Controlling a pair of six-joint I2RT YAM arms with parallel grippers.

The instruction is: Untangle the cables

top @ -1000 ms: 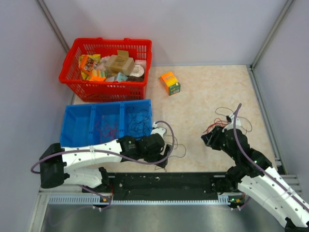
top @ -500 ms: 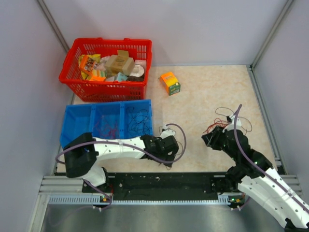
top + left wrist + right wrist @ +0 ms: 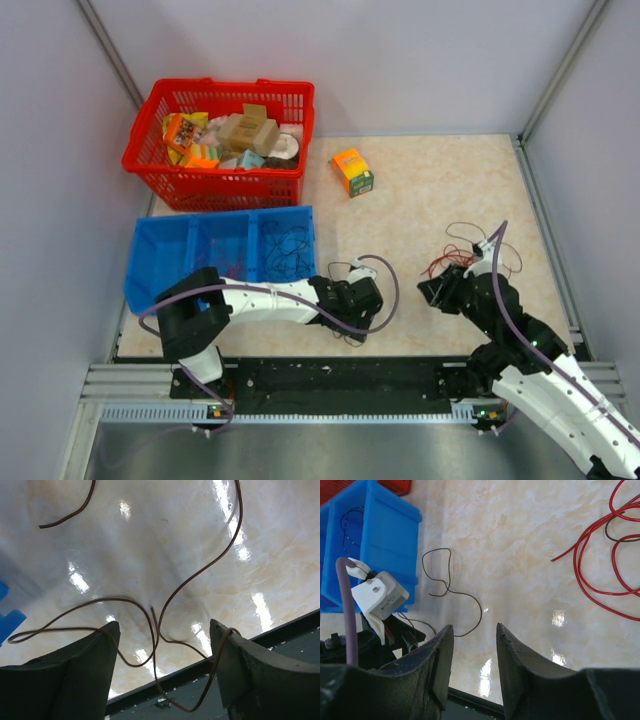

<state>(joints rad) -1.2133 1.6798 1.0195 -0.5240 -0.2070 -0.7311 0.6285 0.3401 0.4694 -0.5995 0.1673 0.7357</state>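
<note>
A thin dark brown cable (image 3: 155, 625) lies in loops on the marble table by the near edge. My left gripper (image 3: 165, 630) is open, with this cable running between its fingers and one loop resting against the right finger (image 3: 235, 650). In the top view the left gripper (image 3: 350, 330) is low at the front middle. Red and dark cables (image 3: 450, 260) lie tangled at the right, and the red loops (image 3: 600, 545) show in the right wrist view. My right gripper (image 3: 432, 290) is open and empty, just left of that tangle; the right wrist view (image 3: 474, 629) shows bare table between its fingers.
A blue three-part bin (image 3: 140, 270) at the left holds red and dark wires. A red basket (image 3: 230, 84) of packets stands behind it. An orange box (image 3: 352, 171) lies mid-table. A black rail (image 3: 330, 375) runs along the near edge. Walls close the sides.
My left arm has swung to the right along the near edge, carrying its gripper from beside the blue bin to over the dark cable. The right arm has hardly moved.
</note>
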